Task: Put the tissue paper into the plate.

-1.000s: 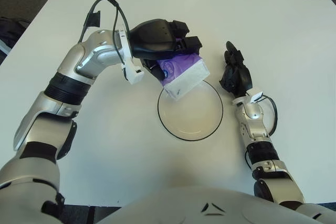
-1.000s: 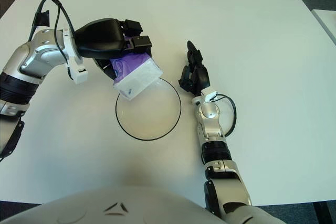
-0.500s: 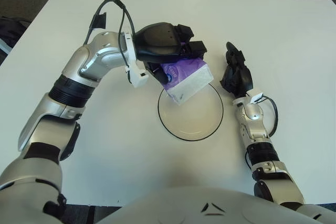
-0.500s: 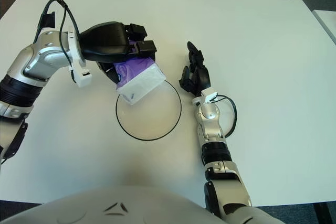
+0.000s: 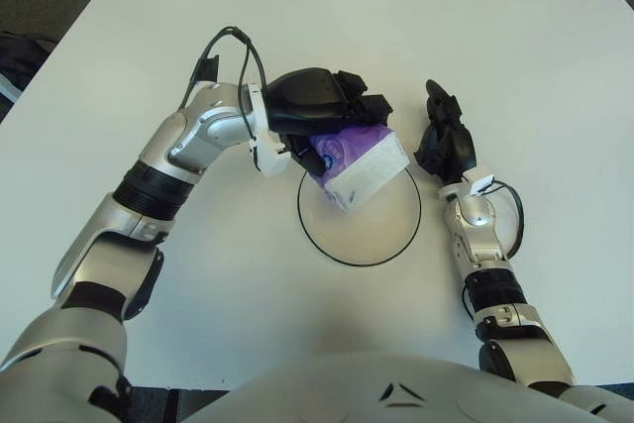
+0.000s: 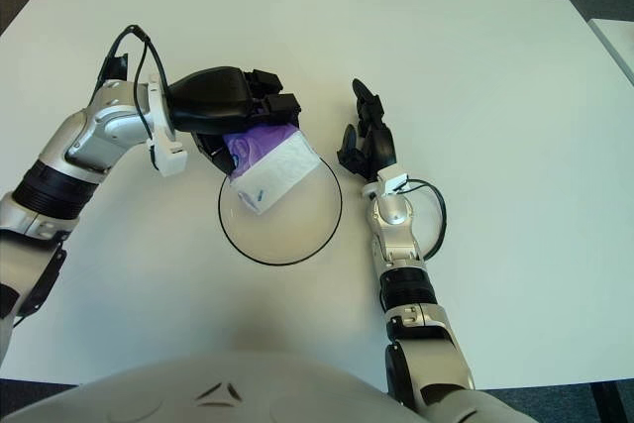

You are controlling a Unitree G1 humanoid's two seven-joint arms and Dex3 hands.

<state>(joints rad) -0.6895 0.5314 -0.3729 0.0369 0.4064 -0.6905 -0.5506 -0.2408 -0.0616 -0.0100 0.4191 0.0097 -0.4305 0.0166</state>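
Note:
My left hand (image 5: 332, 111) is shut on a purple and white tissue pack (image 5: 359, 165) and holds it tilted over the upper left part of a clear round plate with a dark rim (image 5: 381, 250). The pack also shows in the right eye view (image 6: 271, 171), hanging below the hand (image 6: 248, 101) over the plate (image 6: 297, 245). My right hand (image 5: 444, 141) rests on the white table just right of the plate, fingers relaxed and holding nothing.
The white table (image 5: 555, 86) spreads around the plate. A dark floor lies past its far edge. A dark object (image 5: 15, 56) sits off the table's left edge.
My left hand has moved down and to the right with the tissue pack, bringing it further over the plate. The right hand has not moved.

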